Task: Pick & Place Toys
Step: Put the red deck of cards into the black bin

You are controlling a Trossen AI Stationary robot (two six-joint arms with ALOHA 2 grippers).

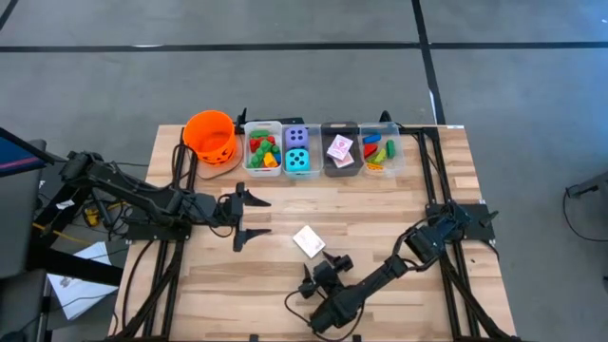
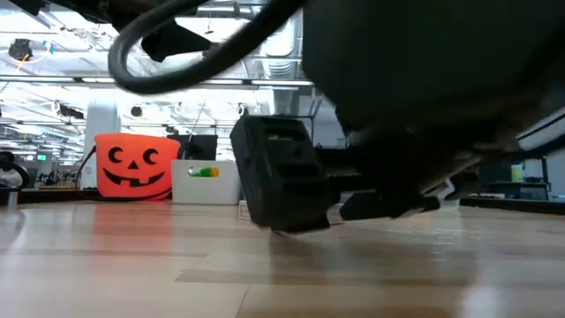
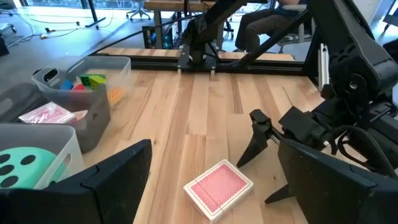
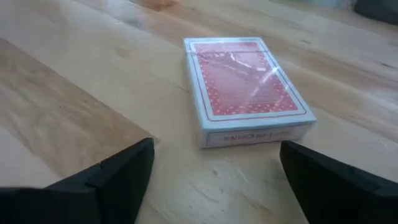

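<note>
Left gripper (image 1: pixel 251 217): at the table's left-middle, fingers spread wide apart with nothing between them, pointing toward the table's centre
Orange bucket (image 1: pixel 210 135): back row, farthest left, a jack-o'-lantern face on it in the low view
First bin (image 1: pixel 263 149): just right of the bucket, holding small red, green, yellow and blue bricks (image 1: pixel 262 150)
Second bin (image 1: pixel 297 150): next along, purple die (image 1: pixel 296 137) behind, teal die (image 1: pixel 298 161) in front
Third bin (image 1: pixel 340 148): dark-looking, with a pink-backed card pack inside (image 1: pixel 339 147)
Fourth bin (image 1: pixel 381 147): last on the right, other coloured toys in it
Loose card pack (image 1: pixel 309 240): lying flat on the bare wood near the table's middle, between the two grippers, touched by neither
Right gripper (image 1: pixel 322 274): low at the front of the table, just beside the loose pack, fingers parted and clear of it; the pack lies ahead of the gap in the right wrist view
</note>
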